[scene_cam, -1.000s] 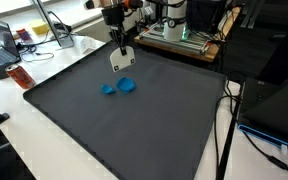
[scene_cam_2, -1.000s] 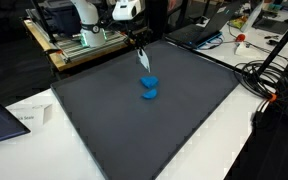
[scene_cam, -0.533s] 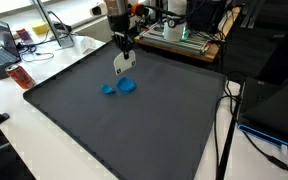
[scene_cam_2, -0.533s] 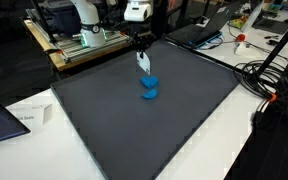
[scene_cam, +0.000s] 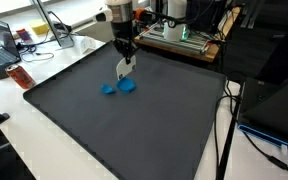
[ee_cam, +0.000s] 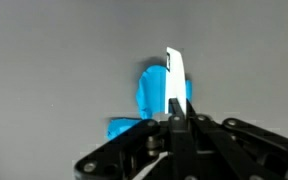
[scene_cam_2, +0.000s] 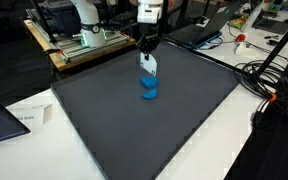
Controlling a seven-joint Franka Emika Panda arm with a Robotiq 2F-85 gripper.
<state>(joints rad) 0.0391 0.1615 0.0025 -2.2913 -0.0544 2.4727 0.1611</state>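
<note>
My gripper (scene_cam: 125,55) is shut on a thin white flat piece (scene_cam: 123,68), which hangs below the fingers. It also shows in an exterior view (scene_cam_2: 149,66) and in the wrist view (ee_cam: 175,78), where the shut fingertips (ee_cam: 177,118) pinch its end. Right beneath it on the dark grey mat (scene_cam: 134,125) lies a blue round object (scene_cam: 129,85), with a smaller blue object (scene_cam: 108,88) beside it. Both blue objects show in the wrist view (ee_cam: 152,90) (ee_cam: 124,128) and as a stacked-looking pair in an exterior view (scene_cam_2: 149,92). The white piece hangs just above the larger blue one.
A white table rim (scene_cam: 44,130) surrounds the mat. A red-orange object (scene_cam: 21,77) and laptop (scene_cam: 2,50) sit at one corner. Equipment on a wooden board (scene_cam: 179,40) stands behind the arm. Cables (scene_cam_2: 269,85) and a tripod leg lie beside the mat.
The gripper has moved toward and down over the blue objects with the white piece held. The piece still shows face-on in an exterior view. The blue objects have not moved.
</note>
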